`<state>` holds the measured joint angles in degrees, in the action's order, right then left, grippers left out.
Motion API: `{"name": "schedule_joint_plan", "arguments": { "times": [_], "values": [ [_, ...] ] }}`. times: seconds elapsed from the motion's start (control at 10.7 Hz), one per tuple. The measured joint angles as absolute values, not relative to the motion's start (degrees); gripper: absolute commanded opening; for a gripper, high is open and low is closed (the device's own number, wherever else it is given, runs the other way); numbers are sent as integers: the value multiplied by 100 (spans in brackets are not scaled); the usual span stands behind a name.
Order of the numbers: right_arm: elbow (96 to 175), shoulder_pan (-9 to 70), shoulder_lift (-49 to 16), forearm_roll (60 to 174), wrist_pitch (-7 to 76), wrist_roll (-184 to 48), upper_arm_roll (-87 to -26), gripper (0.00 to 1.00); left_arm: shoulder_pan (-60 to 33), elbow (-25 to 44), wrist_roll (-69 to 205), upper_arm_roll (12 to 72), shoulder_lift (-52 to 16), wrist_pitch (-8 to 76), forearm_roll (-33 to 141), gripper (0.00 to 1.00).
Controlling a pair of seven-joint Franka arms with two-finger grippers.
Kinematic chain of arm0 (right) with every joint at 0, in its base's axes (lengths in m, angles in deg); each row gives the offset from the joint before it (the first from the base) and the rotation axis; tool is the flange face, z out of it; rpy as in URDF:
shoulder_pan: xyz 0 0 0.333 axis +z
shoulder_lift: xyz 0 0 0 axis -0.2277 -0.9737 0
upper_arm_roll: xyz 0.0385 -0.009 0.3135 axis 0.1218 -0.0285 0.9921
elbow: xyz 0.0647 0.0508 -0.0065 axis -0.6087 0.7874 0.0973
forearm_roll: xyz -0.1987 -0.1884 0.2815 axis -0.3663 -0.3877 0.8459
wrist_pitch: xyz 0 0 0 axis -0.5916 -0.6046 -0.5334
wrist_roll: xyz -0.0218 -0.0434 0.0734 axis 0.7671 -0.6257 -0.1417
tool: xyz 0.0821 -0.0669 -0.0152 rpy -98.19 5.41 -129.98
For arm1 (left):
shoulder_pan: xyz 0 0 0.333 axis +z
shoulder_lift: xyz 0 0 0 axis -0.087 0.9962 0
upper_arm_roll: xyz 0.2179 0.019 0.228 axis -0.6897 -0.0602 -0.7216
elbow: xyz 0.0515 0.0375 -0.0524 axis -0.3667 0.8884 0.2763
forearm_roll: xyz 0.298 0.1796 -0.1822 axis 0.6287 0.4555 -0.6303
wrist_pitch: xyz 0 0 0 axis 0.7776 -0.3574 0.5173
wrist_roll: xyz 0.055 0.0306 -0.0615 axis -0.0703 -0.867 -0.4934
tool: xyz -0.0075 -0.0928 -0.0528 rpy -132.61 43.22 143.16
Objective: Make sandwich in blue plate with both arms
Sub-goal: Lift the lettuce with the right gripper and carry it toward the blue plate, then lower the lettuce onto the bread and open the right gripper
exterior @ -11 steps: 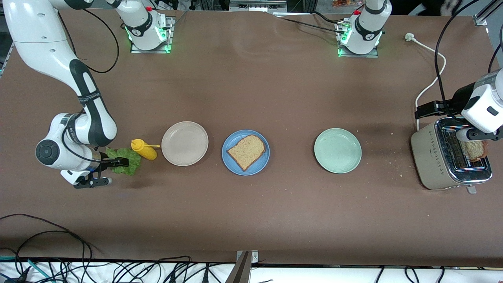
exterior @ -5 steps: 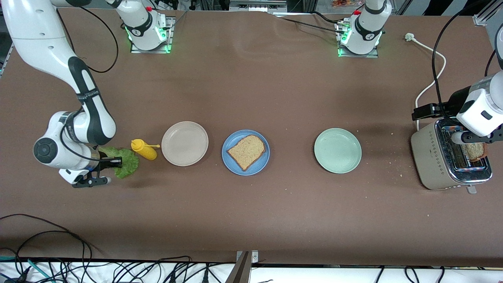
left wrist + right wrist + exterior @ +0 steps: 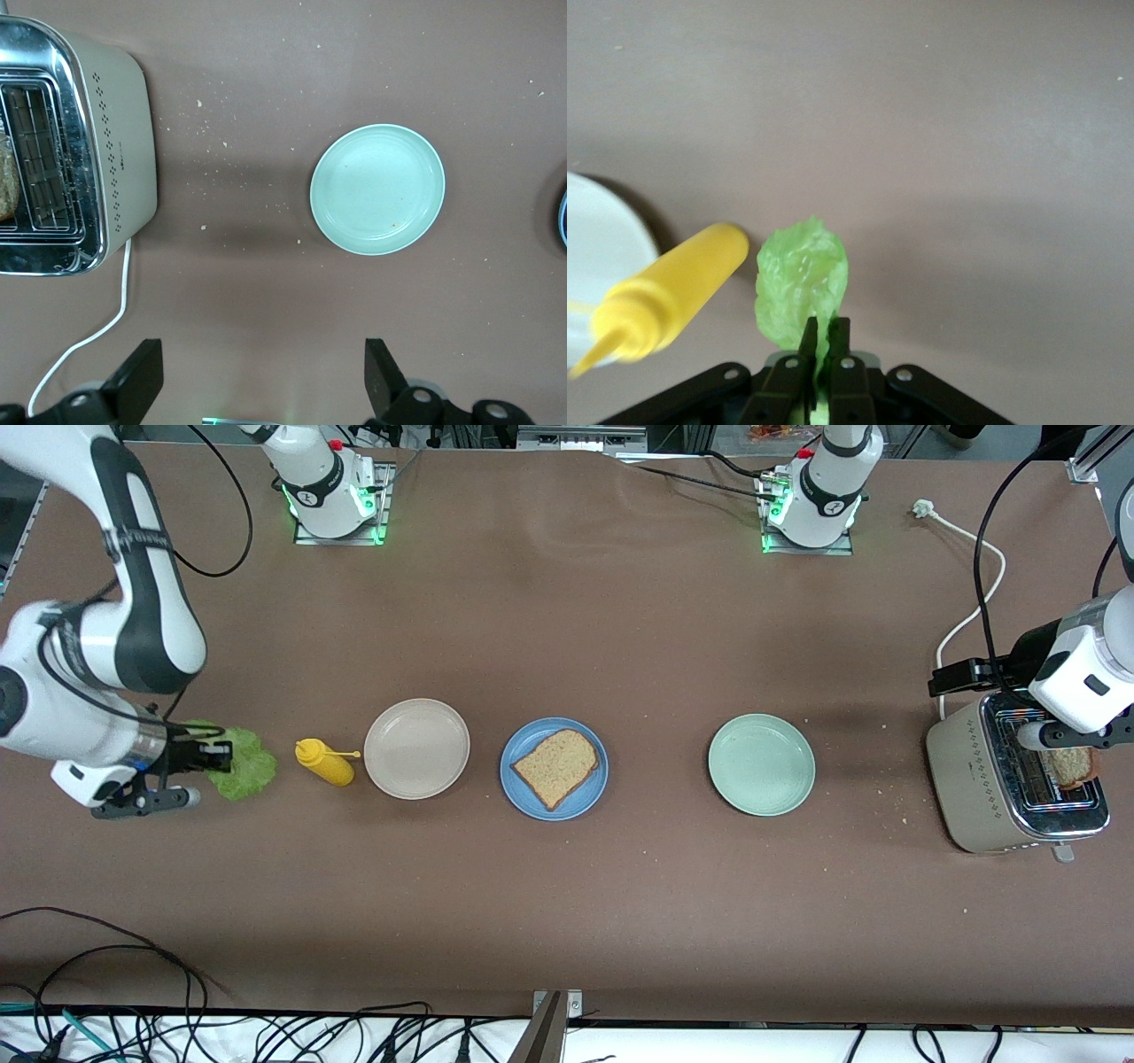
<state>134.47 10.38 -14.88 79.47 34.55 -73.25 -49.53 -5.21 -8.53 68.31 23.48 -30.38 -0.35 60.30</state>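
Right hand [image 3: 205,758] is clamped on the lettuce leaf [image 3: 237,762], fingers pinched together on one edge; in the right wrist view the leaf [image 3: 801,285] hangs free from the fingertips, clear of the counter [image 3: 567,903]. It is over the counter near the right arm's end.

Blue plate [image 3: 554,769] sits about mid-counter with one slice of bread [image 3: 556,766] lying flat in it, nothing on top. The sandwich is at its first layer only.

Key relation for your next move: the plate lies from the right hand toward the left arm's end, along the length of the counter. In that line stand the yellow squeeze bottle [image 3: 324,762], lying on its side just beside the leaf, and then the beige plate [image 3: 416,748]. Judgement: you should carry the leaf high enough to pass over both, then lower it onto the slice. The right arm is about as near as the left one to the blue plate for this step.

Left hand [image 3: 262,385] has its fingers wide apart, holding nothing, over the toaster [image 3: 1014,784] at the left arm's end. A second slice [image 3: 1067,763] stands in the toaster slot. The pale green plate [image 3: 761,764] lies between toaster and blue plate.

Risk, as I judge it: a limp leaf may fold or land off-centre on release.
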Motion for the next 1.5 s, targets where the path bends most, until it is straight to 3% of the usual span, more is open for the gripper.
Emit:
{"name": "schedule_joint_plan", "arguments": {
  "times": [0.38,0.66,0.94,1.5],
  "values": [
    [13453,1288,-588,7988,2421,-7108,-4928,0,-524,-851,6831,2351,-3038,-35,6030,100],
    [13362,1868,-381,8249,2120,-6120,-4912,0,-528,-851,6831,2353,-3038,-35,6030,100],
    [13089,2894,-666,8283,2136,-5028,-5216,0,-529,-851,6831,2356,-3038,-35,6030,100],
    [11613,4243,-2102,8910,2214,-2768,-5592,0,-528,-850,6831,2354,-3036,-35,6030,100]
  ]
}}
